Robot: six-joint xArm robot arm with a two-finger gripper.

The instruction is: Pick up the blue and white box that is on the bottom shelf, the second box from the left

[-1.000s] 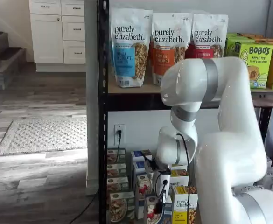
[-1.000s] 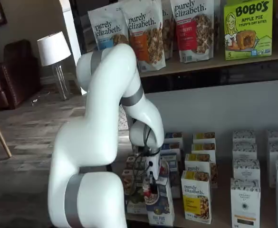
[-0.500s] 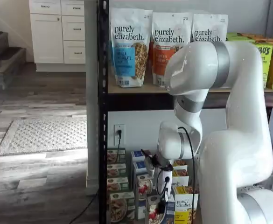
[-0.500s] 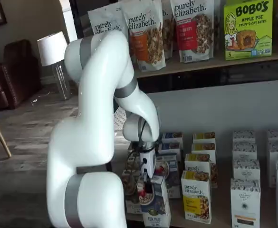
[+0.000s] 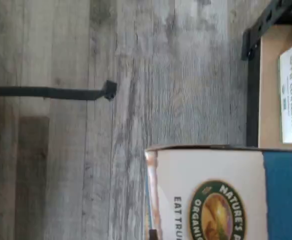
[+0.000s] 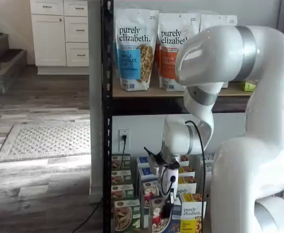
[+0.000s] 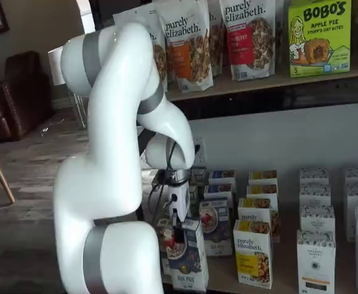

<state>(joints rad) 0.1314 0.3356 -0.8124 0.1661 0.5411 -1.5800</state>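
The end effector (image 7: pixel 176 228) is gripping the blue and white box (image 7: pixel 188 260), holding it tilted just in front of the bottom shelf (image 7: pixel 276 283).

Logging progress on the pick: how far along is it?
Done: the jaws are shut on the blue and white box, which hangs tilted off the front edge of the bottom shelf. In hand: carrying it out. Left: little beyond clearing the rack.
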